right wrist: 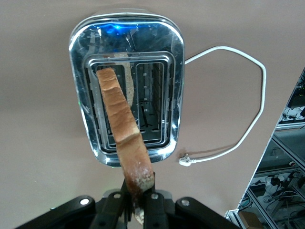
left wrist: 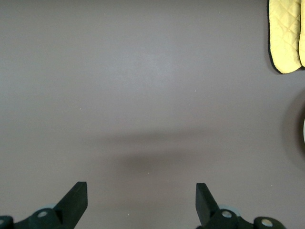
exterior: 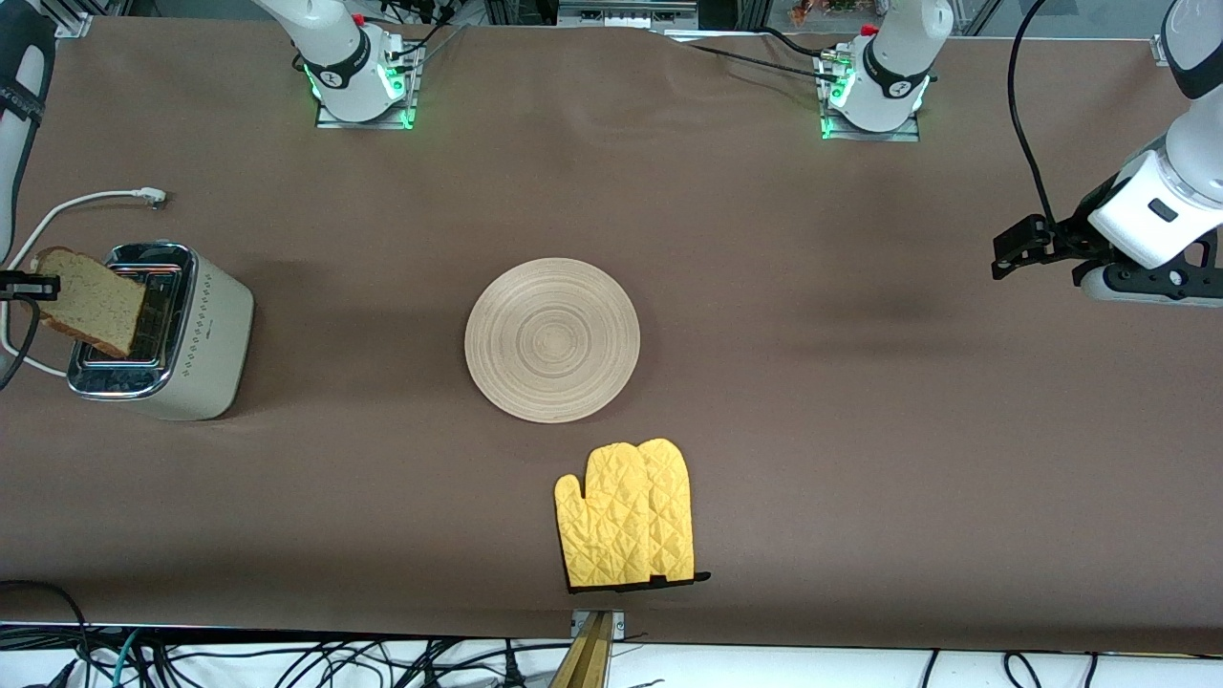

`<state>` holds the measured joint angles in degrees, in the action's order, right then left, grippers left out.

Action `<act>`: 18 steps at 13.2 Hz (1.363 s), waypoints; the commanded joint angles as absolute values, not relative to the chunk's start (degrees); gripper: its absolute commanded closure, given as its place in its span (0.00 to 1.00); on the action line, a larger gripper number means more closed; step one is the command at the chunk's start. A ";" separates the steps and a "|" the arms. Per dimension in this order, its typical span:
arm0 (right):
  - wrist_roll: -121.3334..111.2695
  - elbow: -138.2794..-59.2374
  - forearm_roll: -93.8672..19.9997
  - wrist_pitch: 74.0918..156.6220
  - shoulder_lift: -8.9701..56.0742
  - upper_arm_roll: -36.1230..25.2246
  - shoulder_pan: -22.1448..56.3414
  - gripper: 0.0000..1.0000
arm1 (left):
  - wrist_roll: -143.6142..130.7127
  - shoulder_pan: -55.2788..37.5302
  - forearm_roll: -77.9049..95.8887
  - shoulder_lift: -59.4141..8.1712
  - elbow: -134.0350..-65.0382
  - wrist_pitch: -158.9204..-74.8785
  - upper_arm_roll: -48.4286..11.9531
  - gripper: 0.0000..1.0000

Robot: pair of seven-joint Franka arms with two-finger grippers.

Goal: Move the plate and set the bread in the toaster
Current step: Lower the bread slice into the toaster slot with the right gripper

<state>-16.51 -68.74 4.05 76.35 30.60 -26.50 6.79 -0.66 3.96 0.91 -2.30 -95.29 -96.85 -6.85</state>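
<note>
The toaster stands near the right arm's end of the table, slots up. My right gripper is shut on the bread and holds the slice tilted over the toaster's chrome top. In the right wrist view the bread hangs edge-on from my right gripper above one slot of the toaster. The plate lies flat at the table's middle, bare. My left gripper is open and empty above bare cloth toward the left arm's end, as the left wrist view also shows.
A yellow oven mitt lies nearer the front camera than the plate; its tip shows in the left wrist view. The toaster's white cord trails toward the robots' bases, with its plug on the cloth.
</note>
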 commanded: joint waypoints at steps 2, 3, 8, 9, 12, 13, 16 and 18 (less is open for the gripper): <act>-17.40 -69.17 4.31 76.90 32.51 -26.46 6.77 1.00 | -0.53 3.96 1.23 -2.55 -94.31 -96.06 -7.03 0.00; -17.32 -69.26 4.05 76.99 33.13 -26.37 6.77 1.00 | -0.53 3.96 1.23 -2.55 -94.31 -96.06 -7.03 0.00; -17.23 -70.48 1.42 78.04 35.86 -26.28 6.51 1.00 | -0.53 3.96 1.23 -2.55 -94.31 -96.06 -7.03 0.00; -17.14 -70.92 1.23 79.00 36.38 -26.28 6.33 1.00 | -0.53 3.96 1.23 -2.55 -94.31 -96.06 -7.03 0.00; -16.53 -71.02 0.36 81.38 38.31 -26.19 6.24 0.88 | -0.53 3.96 1.23 -2.55 -94.31 -96.06 -7.03 0.00; -16.44 -71.02 -0.87 82.00 39.28 -26.28 6.15 0.70 | -0.53 3.96 1.23 -2.55 -94.31 -96.06 -7.03 0.00; -16.43 -71.02 -3.25 83.23 41.04 -26.28 4.92 0.29 | -0.53 3.96 1.23 -2.55 -94.31 -96.06 -7.03 0.00; -17.13 -70.49 -3.34 83.06 40.35 -26.54 4.92 0.00 | -0.53 3.96 1.23 -2.55 -94.31 -96.06 -7.03 0.00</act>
<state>-16.40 -71.16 -2.26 83.16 41.27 -26.35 5.28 -0.67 3.94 0.91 -2.30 -95.29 -96.84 -6.86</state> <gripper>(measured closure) 0.432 0.000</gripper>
